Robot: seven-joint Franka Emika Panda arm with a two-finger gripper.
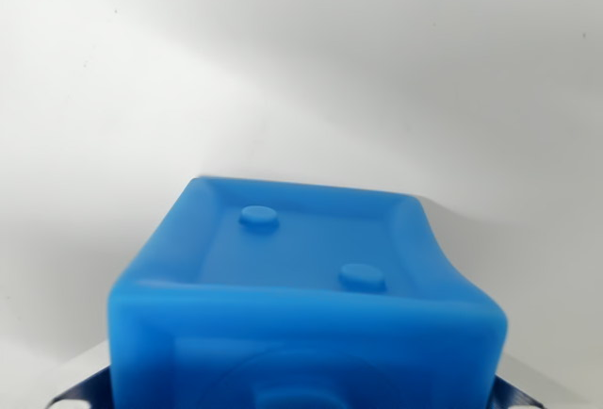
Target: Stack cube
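You are looking down the wrist view at a blue cube (306,296) that is filling the lower middle of the picture, very close to the camera and partly cut off by the bottom edge. Its upper face is showing a recessed panel with two raised round studs, one nearer the wrist view's left and one nearer its right, and the near face seems to be carrying a round moulding that is running out of frame. Bits of shiny metal are peeking out at both bottom corners beside the cube, likely parts of the gripper (306,400), but the fingertips themselves are hidden, so you cannot tell how wide the jaws are standing or whether they are actually clamping the cube. Behind it, the white table (301,70) is showing nothing else: no second cube is appearing anywhere in view. That is your main risk, in my judgement: with the cube blocking the lower middle of the view, you are working nearly blind on alignment, and any stacking target would be sitting hidden beneath or beyond the frame. If you are lowering off-centre, the cube could be catching an edge, tipping, or sliding off. If the grip is shallow or skewed, the cube may also be twisting as you are letting go.
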